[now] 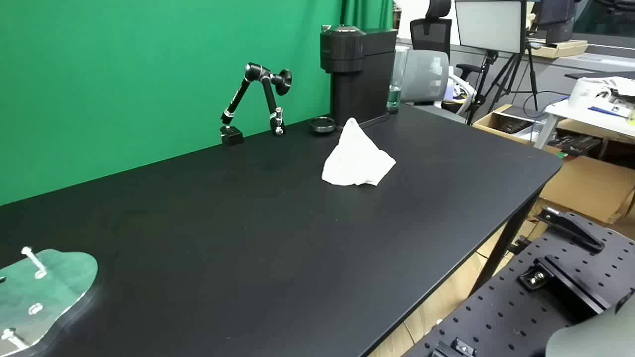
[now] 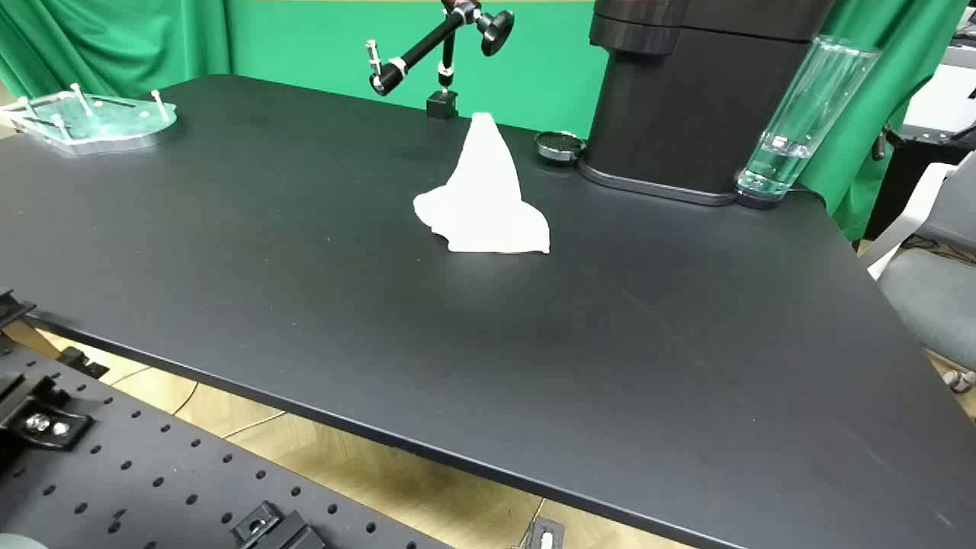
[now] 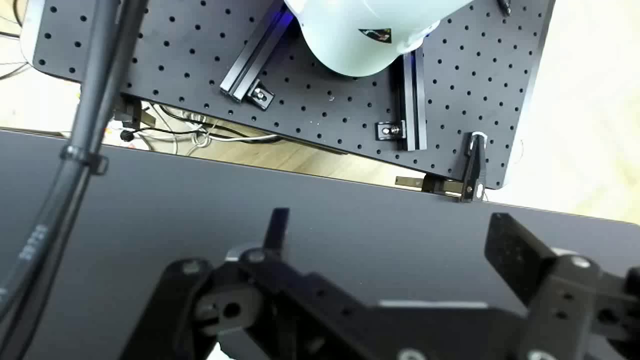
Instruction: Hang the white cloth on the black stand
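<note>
On the surface [image 1: 278, 248] the white cloth [image 1: 357, 159] stands peaked; the hand [image 3: 390, 231], spread wide, should pinch that tip (lightly).

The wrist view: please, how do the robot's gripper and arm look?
The gripper is black, with grey linkage parts and two blocky fingers. The arm, partly visible, is pale and rounded, with a small dark label. Dark cables, bundled by a tie, carry pale print.

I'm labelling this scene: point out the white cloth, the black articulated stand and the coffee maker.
White cloth [image 2: 486, 194], in an exterior view: middle of its front.
Black articulated stand [image 1: 255, 73], in an exterior view: its upper joint.
Coffee maker [image 1: 366, 74], in an exterior view: its dark body.
</note>
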